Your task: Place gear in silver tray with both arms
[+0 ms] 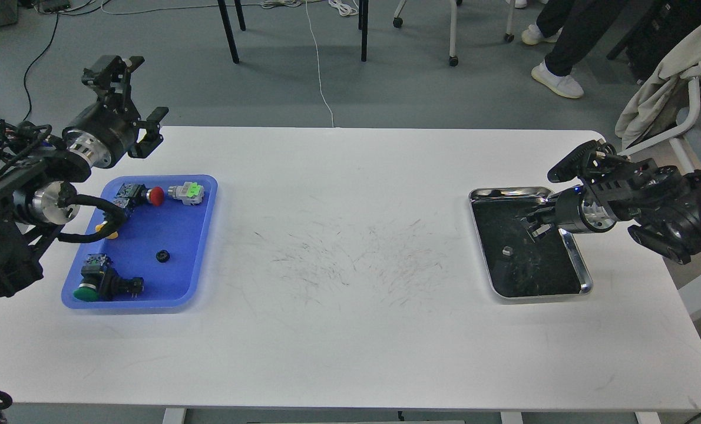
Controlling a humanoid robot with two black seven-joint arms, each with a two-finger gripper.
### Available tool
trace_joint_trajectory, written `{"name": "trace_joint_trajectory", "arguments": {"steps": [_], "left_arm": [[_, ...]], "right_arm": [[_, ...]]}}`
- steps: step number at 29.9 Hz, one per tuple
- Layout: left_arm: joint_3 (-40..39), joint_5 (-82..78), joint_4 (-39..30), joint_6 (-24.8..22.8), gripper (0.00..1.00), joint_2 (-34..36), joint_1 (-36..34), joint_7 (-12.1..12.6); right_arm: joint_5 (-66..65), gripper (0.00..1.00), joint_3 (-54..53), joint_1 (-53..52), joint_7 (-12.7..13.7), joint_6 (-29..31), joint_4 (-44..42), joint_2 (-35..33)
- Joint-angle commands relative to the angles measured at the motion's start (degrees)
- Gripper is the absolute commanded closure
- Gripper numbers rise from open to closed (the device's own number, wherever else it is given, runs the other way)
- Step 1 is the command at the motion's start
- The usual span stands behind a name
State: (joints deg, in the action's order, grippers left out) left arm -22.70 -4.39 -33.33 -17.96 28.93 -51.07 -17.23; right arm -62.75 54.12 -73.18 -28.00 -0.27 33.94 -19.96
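The silver tray [584, 272] lies at the right of the white table, with a shiny rim and a dark scuffed floor. My right gripper [533, 223] hangs low over the tray's back right part, its two fingers a little apart and holding nothing that I can see. A small grey spot [506, 250] shows on the tray floor; I cannot tell whether it is a part or a reflection. A small black gear [162, 256] lies in the blue tray [204, 235] at the left. My left gripper [134, 89] is open wide and raised behind the blue tray.
The blue tray also holds a red push button [155, 196], a grey and green switch [188, 192], a yellow part [110, 234] and a green push button [86, 291]. Chair legs, cables and a person's feet are on the floor beyond the table's far edge.
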Motion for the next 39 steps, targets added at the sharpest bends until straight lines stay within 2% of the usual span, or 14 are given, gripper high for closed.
{"name": "trace_joint_trajectory", "arguments": {"steps": [1,3,7,10,13,15,20,23,25,28,36,39], "left_arm": [[-0.06,0.0,-0.07,-0.05,0.04,0.16,0.01,-0.09],[-0.06,0.0,-0.07,-0.05,0.04,0.16,0.01,-0.09],[0.03,0.0,0.02,-0.05,0.04,0.08,0.01,-0.09],[0.2,-0.18,-0.07,0.03,0.03,0.08,0.01,-0.17],[0.55,-0.53,-0.85,-0.23,0.02,0.6,0.01,-0.17],[1.17,-0.71,-1.38,-0.49,0.02,1.21,-0.08,0.17],[6.44,-0.97,-4.72,-1.46,0.01,7.1,-1.22,2.11],[6.35,-1.06,-8.84,-5.31,0.01,10.7,-1.92,2.29],[6.01,-0.97,-11.13,-6.73,0.01,13.51,-2.36,1.58],[6.53,-1.32,-11.84,-5.86,0.02,14.4,-2.36,1.06],[8.02,-11.24,-20.28,-3.49,0.02,18.36,-3.07,-0.87],[8.99,-12.74,-22.47,-3.13,0.02,18.45,-3.07,-2.98]], "right_arm": [[0.09,0.63,-1.21,-0.03,0.0,0.01,0.08,0.01],[0.09,0.54,-1.3,-0.04,0.0,0.01,0.08,0.01],[0.09,0.51,-1.39,-0.3,0.0,0.01,0.16,0.01],[0.53,0.43,-1.82,-1.0,0.0,-0.08,0.08,-0.08],[0.53,0.43,-5.76,-1.09,0.0,0.01,-0.01,-0.78],[0.53,0.36,-8.32,-1.0,0.0,0.01,-0.01,-1.39],[0.62,0.34,-12.45,-1.0,0.0,0.1,0.08,-3.86],[2.28,0.34,-15.7,-1.0,0.0,0.1,0.42,-5.7],[3.86,0.3,-17.55,-1.0,0.0,0.1,0.69,-6.93],[6.32,0.29,-19.84,-0.56,0.0,0.1,0.6,-7.99],[15.89,0.2,-28.0,1.45,0.0,0.1,0.34,-12.03],[19.5,0.17,-33.36,4.35,0.0,0.1,0.43,-12.56]]}}
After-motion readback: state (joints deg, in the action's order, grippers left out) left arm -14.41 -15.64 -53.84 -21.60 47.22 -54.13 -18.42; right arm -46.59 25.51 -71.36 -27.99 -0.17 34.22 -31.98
